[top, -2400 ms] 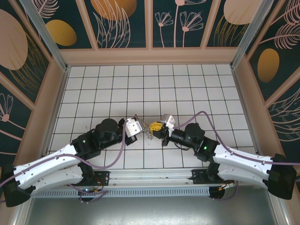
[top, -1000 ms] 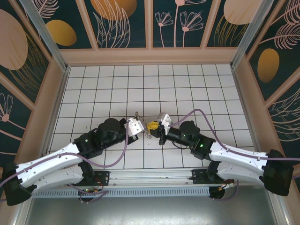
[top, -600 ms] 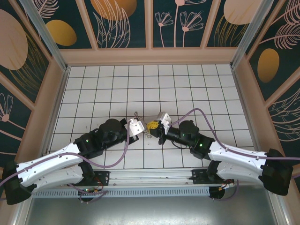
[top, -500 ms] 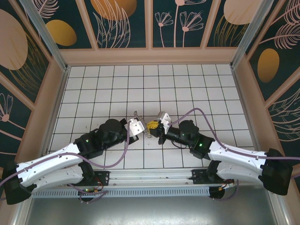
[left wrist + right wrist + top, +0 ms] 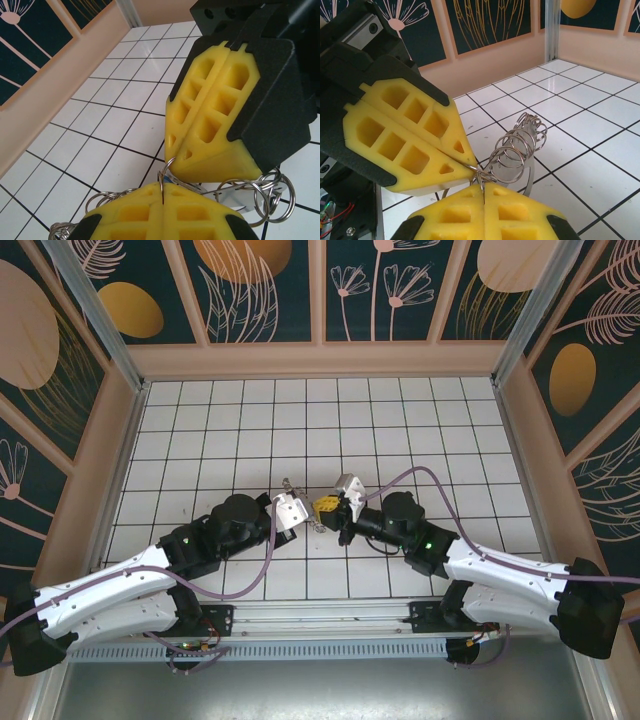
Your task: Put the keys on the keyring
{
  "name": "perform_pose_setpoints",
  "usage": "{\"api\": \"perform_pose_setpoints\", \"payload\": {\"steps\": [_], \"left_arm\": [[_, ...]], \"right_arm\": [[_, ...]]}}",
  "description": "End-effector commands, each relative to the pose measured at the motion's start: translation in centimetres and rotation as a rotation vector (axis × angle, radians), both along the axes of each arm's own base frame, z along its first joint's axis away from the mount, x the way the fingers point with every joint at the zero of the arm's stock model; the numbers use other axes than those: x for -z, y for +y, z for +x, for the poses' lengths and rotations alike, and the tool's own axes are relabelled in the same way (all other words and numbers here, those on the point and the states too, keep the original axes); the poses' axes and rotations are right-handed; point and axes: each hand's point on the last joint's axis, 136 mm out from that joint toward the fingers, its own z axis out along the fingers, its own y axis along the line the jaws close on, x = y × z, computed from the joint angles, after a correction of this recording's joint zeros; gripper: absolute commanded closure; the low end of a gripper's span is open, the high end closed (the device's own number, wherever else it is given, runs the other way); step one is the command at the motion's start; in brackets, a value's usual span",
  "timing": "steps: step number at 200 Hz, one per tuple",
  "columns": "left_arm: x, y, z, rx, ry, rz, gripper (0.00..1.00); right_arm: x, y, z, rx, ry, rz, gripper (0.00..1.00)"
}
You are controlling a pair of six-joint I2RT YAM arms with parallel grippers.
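**Closed tip to tip, with much hidden where they meet**

From above, your two arms reach in toward each other over the near middle of the white tiled floor [image 5: 400, 420]. The left gripper [image 5: 306, 517] and the right gripper [image 5: 326, 508] almost touch there. At that size you can make out little more than a thin tangle of wire between them and a short tail of rings lying toward the far side.

The wrist cameras tell you more. In the left wrist view the left gripper's yellow fingers are pressed together, though the bottom edge cuts off most of them. A thin loop of the keyring [image 5: 270, 196] runs straight down into the seam between them, so that gripper is clamped on the wire. The right gripper hangs just above with its fingers also together, its tip resting against the same loop.

In the right wrist view the right gripper's fingers meet along a closed seam and ring wire disappears into it, so that gripper is pinching the keyring too. Behind it, the remaining rings stand up as a loose, tilted coil above the tiles.

The key [image 5: 234, 193] is hard to make out. You get a pale flat piece with a sliver of blue at its edge, tucked under the right gripper's tip and ringed by wire. You cannot tell whether it is threaded onto a ring. More rings are cut off at the bottom left corner of the left wrist view.
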Motion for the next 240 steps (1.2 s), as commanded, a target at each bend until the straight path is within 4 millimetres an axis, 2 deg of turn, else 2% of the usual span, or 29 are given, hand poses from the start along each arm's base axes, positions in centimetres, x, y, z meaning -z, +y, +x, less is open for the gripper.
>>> {"api": "perform_pose_setpoints", "payload": {"steps": [1, 130, 194, 240], "left_arm": [[-1.0, -0.9, -1.4, 0.079, -0.020, -0.031, 1.00], [-0.7, -0.9, -1.7, 0.080, -0.024, -0.012, 1.00], [-0.7, -0.9, -1.6, 0.076, -0.024, -0.013, 1.00], [-1.2, -1.0, -1.6, 0.076, -0.037, -0.033, 1.00]], "right_arm": [[-2.5, -0.3, 1.6, 0.060, -0.008, 0.063, 1.00], [-2.6, -1.3, 2.1, 0.068, 0.030, 0.101, 1.00], [-2.4, -1.2, 1.8, 0.049, 0.035, 0.096, 1.00], [-1.6, -0.4, 1.4, 0.006, 0.059, 0.069, 1.00]]}}
